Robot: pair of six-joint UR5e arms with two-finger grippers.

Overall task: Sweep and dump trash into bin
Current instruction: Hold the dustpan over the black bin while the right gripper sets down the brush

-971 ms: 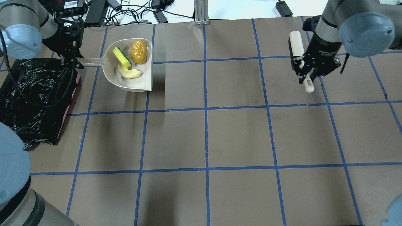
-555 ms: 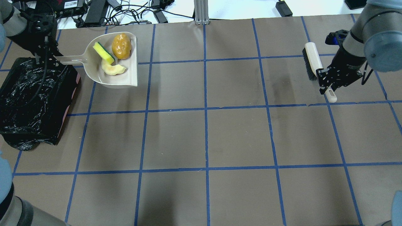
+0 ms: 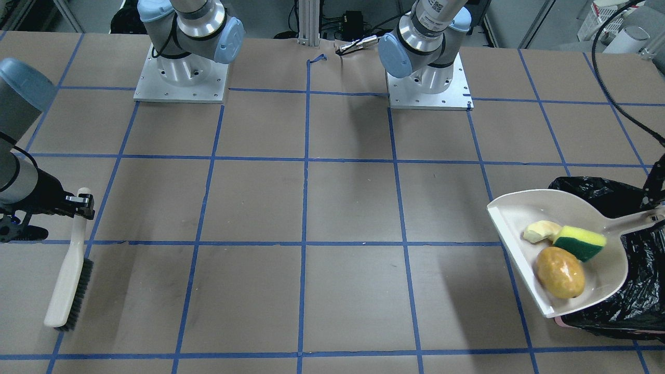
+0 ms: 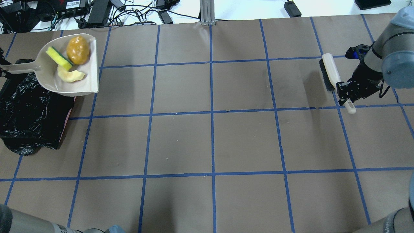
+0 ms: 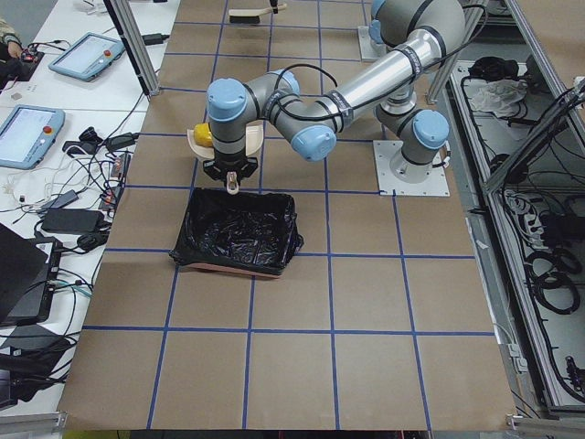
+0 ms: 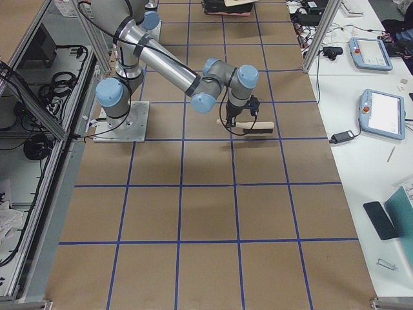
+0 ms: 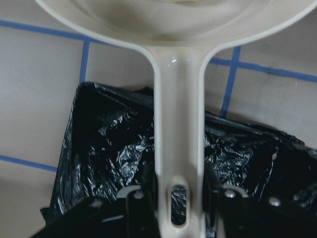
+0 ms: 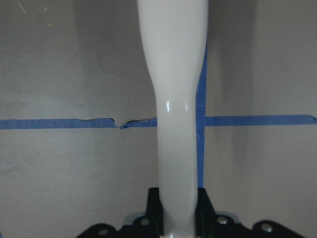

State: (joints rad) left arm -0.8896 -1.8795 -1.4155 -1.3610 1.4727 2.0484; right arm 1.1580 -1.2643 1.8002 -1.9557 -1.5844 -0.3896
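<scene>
- The table (image 4: 210, 139) is covered in brown paper with a grid of blue tape.
- The bin (image 4: 29, 110) stands at the table's left end. Its glossy black bag is crinkled and a pink edge shows on the inner side.
- The right gripper (image 8: 178, 218) is clenched on the cream handle of a brush (image 4: 329, 71) near the table's right end.
- The brush head points away from the robot with its dark bristles turned inward. I cannot tell whether they touch the paper.
- The left gripper (image 7: 178, 193) grasps the slotted end of the dustpan (image 4: 85, 85) handle, one finger on each side, above the black bag.
- The dustpan is lifted, and its bowl hangs over the bin's far inner corner and the paper beside it.
- All the trash lies in the bowl. The pale peel (image 4: 71, 76) is nearest.
- The sponge (image 4: 59, 58) leans just behind the peel, towards the handle.
- The potato lump (image 4: 78, 50) lies farthest, beside the sponge.
</scene>
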